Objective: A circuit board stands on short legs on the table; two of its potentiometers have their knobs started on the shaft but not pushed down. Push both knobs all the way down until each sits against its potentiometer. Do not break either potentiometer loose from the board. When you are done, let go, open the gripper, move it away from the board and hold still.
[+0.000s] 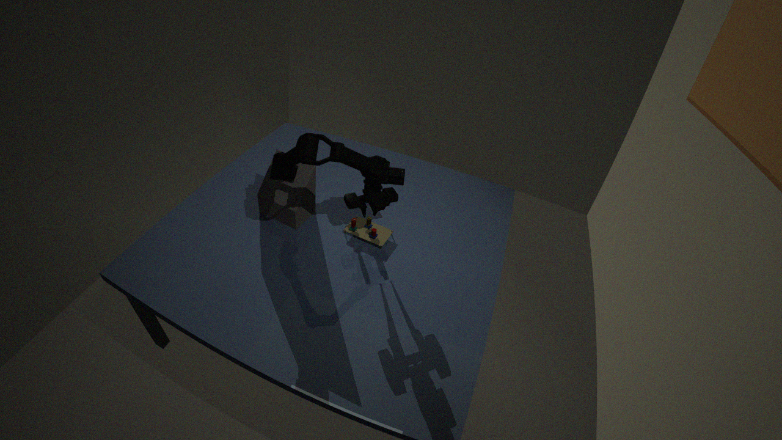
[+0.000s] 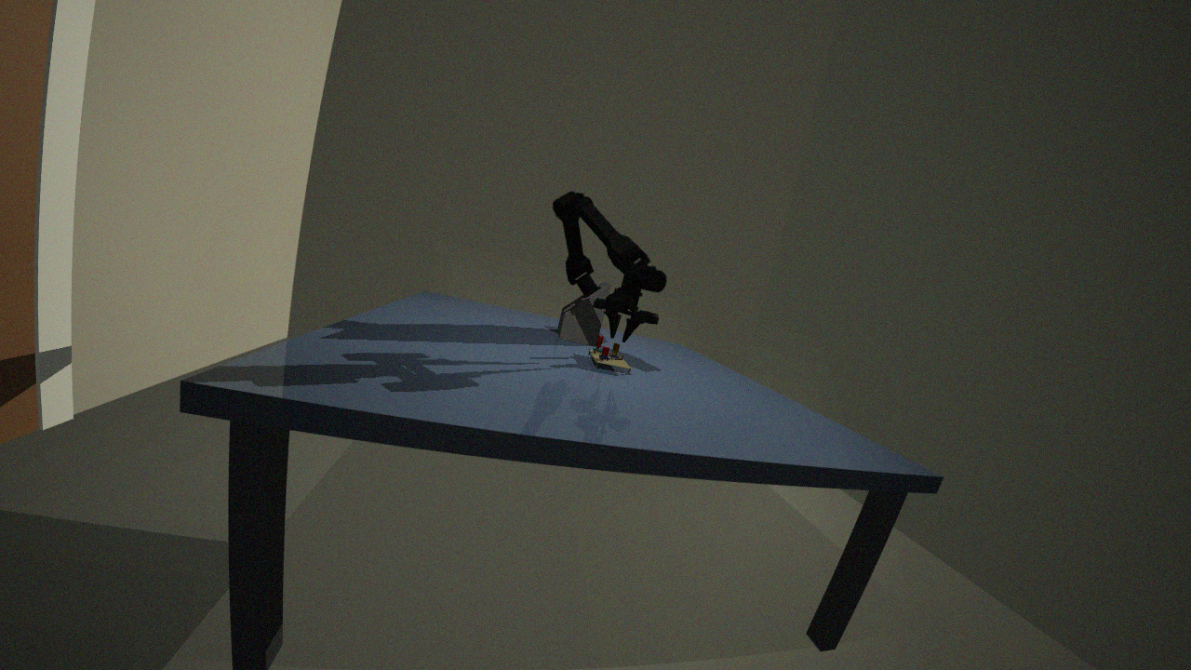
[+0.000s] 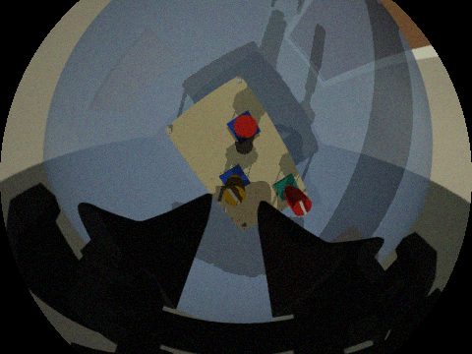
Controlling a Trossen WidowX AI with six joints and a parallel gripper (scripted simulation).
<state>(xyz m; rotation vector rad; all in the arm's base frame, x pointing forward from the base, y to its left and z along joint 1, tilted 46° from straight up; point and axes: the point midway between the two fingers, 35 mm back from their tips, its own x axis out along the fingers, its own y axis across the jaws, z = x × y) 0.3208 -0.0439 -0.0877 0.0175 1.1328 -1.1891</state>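
Note:
The circuit board (image 1: 383, 236) (image 2: 619, 366) (image 3: 197, 140) stands on short legs on the table. It bears three knobs. A short red knob (image 1: 374, 230) (image 3: 245, 126) sits low over a blue potentiometer. A yellow-brown knob (image 1: 369, 220) (image 3: 234, 195) stands over another blue potentiometer (image 3: 232, 172). A taller red knob (image 1: 354, 222) (image 3: 301, 205) with a white line stands over a green potentiometer (image 3: 284, 185). My gripper (image 1: 369, 214) (image 2: 620, 338) (image 3: 235, 203) is open and empty, its fingertips above the yellow-brown knob, one to each side in the wrist view. Whether that knob touches its potentiometer is too small to tell.
The blue table (image 1: 432, 245) (image 2: 500, 391) carries the board and the grey arm base (image 1: 297, 216) (image 2: 574, 323), which stands behind the board in the exterior view. Dark arm shadows cross the table top. Shadows of the fingers and knobs fall on and around the board.

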